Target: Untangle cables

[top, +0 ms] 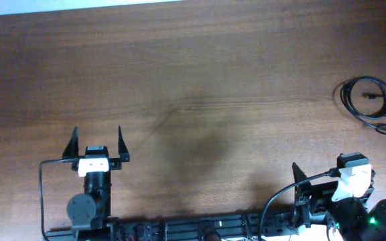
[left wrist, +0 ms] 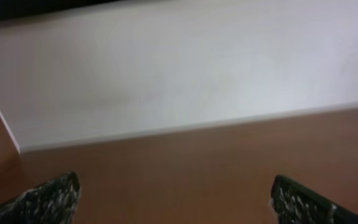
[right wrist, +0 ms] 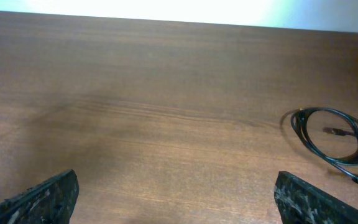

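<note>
holding the left pincer point(top: 97, 135) and the right pincer point(right wrist: 176, 190) spread wide and empty, low over the near edge of the worktop point(top: 193, 73). leaving the cables point(top: 374, 104) lying in loose black loops by the right edge, touching neither pincer.
</note>
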`<state>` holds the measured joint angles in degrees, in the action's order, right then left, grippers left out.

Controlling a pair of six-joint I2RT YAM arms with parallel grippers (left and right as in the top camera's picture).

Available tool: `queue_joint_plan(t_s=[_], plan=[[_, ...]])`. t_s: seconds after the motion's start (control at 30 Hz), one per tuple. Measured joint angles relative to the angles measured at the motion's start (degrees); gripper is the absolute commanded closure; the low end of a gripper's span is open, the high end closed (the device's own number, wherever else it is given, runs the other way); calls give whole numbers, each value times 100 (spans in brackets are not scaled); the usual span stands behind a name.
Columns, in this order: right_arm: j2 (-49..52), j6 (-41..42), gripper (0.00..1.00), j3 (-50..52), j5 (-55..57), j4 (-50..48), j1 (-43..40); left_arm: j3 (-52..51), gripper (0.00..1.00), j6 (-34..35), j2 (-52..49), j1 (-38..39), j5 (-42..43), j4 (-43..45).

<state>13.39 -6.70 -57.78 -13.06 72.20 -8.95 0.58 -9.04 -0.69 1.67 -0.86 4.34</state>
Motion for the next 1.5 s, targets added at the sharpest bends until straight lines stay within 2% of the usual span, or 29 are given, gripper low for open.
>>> queue_joint_plan(t_s=[0.17, 0.83, 1.07, 1.5], plan=[[0, 2, 1, 0, -2, 0, 0, 0, 1, -66, -4, 0, 0, -852], [0, 2, 1, 0, -2, 0, 0, 0, 1, -37, 0, 0, -2, -866], [0, 0, 1, 0, -2, 0, 0, 0, 1, -9, 0, 0, -382, -841], [0, 0, 1, 0, -2, 0, 0, 0, 1, 7, 0, 0, -483, -835]])
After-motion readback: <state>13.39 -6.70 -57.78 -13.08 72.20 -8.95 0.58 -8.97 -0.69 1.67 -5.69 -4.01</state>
